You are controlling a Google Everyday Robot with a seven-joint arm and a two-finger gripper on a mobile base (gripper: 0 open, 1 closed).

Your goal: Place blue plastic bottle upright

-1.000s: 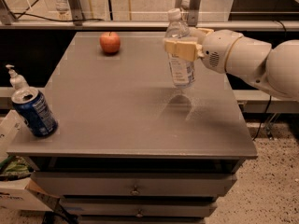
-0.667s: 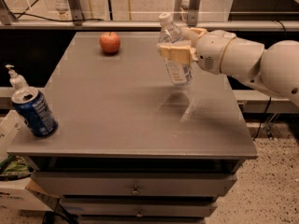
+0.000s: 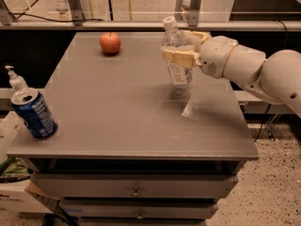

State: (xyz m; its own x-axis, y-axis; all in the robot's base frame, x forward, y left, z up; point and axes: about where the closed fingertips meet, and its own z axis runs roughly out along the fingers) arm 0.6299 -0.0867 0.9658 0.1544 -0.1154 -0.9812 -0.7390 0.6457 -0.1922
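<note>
The blue plastic bottle (image 3: 177, 55) is clear with a white cap and a pale label. It stands nearly upright, tilted slightly left, at the right middle of the grey table (image 3: 117, 121). Its base is at or just above the tabletop; I cannot tell whether it touches. My gripper (image 3: 183, 48) comes in from the right on a white arm (image 3: 249, 69) and is shut on the bottle's upper body, with one tan finger (image 3: 179, 58) across its front.
A red apple (image 3: 110, 43) sits at the far left of the table. A dark blue can (image 3: 34, 113) stands at the front left corner, with a white pump bottle (image 3: 15, 79) behind it. Drawers (image 3: 136, 189) are below the tabletop. A rail runs behind the table.
My gripper has lowered the bottle slightly over the table. The bottle stays held and near upright.
</note>
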